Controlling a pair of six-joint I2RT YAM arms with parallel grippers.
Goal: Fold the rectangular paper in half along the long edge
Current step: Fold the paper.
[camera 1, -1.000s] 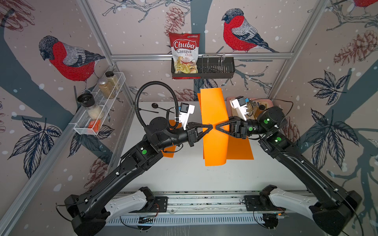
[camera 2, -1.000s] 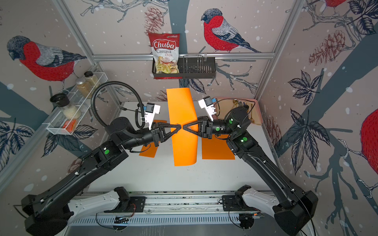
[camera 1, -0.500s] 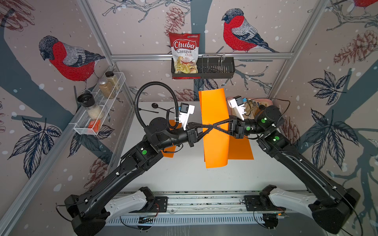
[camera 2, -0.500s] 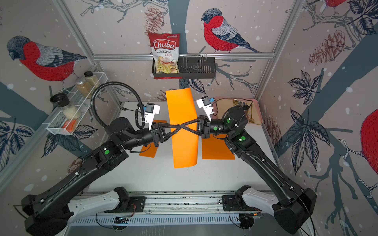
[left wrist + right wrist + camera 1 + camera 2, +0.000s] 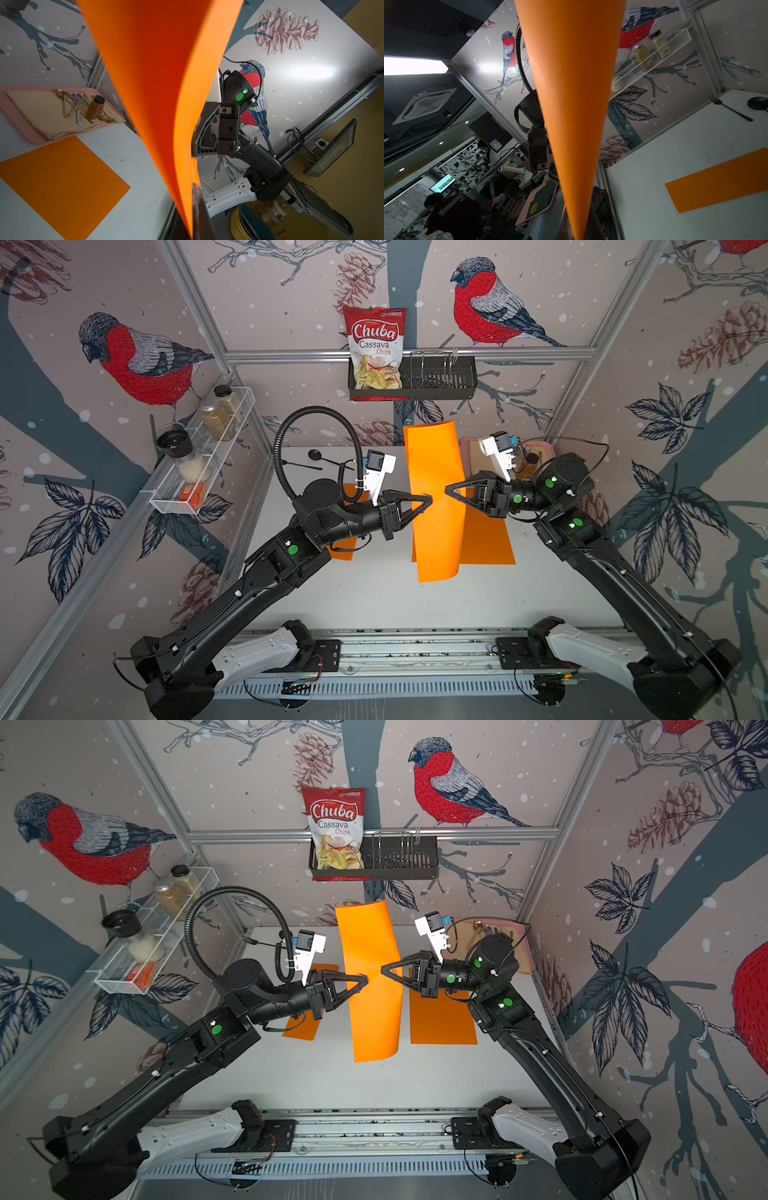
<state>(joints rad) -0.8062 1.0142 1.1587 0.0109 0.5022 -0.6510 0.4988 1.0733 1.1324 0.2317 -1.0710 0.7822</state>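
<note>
3 orange sheets, 2 arms.
- held sheet [image 5: 436,531]: raised above worktop [image 5: 374,601], hanging curved between arms.
- flat sheet [image 5: 486,539]: on worktop under right arm.
- third sheet [image 5: 341,551]: on worktop, partly hidden under left arm.

Left fingers [image 5: 426,501]: closed, pinching held sheet's edge.
Right fingers [image 5: 450,490]: closed on same sheet, tips facing left fingers.

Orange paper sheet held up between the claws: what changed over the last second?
The right claw crossed past the left claw half a second ago, then drew back toward its own side; their tips now face each other, apart, each pinching the raised orange paper sheet. Unchanged: the sheet hangs upright and bowed above the white table, the left claw's grip, and the flat orange sheets lying below.
</note>
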